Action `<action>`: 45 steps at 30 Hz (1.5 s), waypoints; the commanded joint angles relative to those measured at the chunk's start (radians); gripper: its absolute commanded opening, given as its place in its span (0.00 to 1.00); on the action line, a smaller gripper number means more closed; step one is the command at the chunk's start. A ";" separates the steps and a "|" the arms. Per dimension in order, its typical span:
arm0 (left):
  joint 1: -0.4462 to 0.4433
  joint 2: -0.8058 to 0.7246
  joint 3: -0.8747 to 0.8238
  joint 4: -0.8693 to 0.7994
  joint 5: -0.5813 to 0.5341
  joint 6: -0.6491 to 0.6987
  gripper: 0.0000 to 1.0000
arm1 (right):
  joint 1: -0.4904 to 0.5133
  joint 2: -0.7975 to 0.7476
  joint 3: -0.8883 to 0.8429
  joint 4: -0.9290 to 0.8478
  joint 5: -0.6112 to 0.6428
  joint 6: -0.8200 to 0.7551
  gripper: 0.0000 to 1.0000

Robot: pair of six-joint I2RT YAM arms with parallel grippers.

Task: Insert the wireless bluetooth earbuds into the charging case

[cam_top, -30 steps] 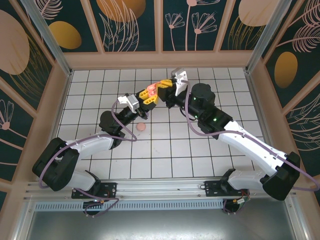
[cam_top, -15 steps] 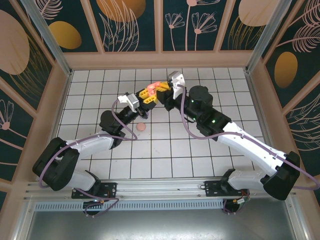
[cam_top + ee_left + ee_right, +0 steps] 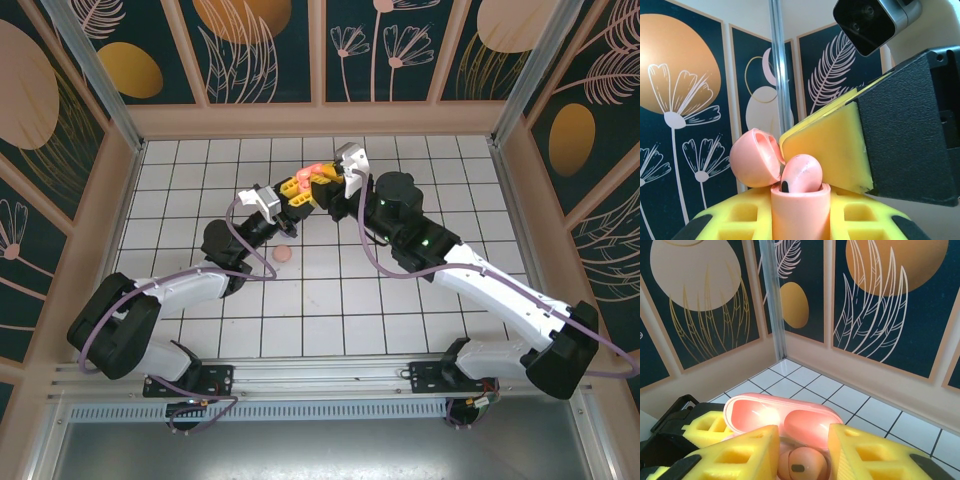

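Observation:
My left gripper holds the salmon-pink charging case upright above the table, its yellow fingers shut on the case body. The lid stands open. One pink earbud sits in the case's socket. My right gripper hovers over the case with its fingers on either side of that earbud, slightly parted, a thin gap on the right. Behind them is the open lid. A flat, round pink disc lies on the tiles by the left arm.
Both grippers meet above the white tiled floor near the back middle. Wooden walls with dark flower panels surround the floor. The right wrist's camera looms close over the case.
The right gripper has kept its place over the case, and its jaws have parted slightly around the earbud. The left gripper keeps hold of the case.

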 commanded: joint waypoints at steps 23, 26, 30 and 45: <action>-0.032 -0.004 0.068 0.040 -0.064 0.003 0.00 | 0.020 -0.046 -0.023 -0.110 -0.013 0.032 0.59; -0.032 -0.001 0.070 0.040 -0.061 0.002 0.00 | 0.019 -0.051 -0.015 -0.108 -0.019 0.036 0.63; -0.032 0.004 0.071 0.039 -0.056 -0.002 0.00 | 0.017 -0.055 -0.003 -0.105 -0.021 0.041 0.66; -0.032 0.034 0.061 0.056 -0.046 -0.012 0.00 | -0.082 -0.142 0.031 -0.043 -0.128 0.170 0.73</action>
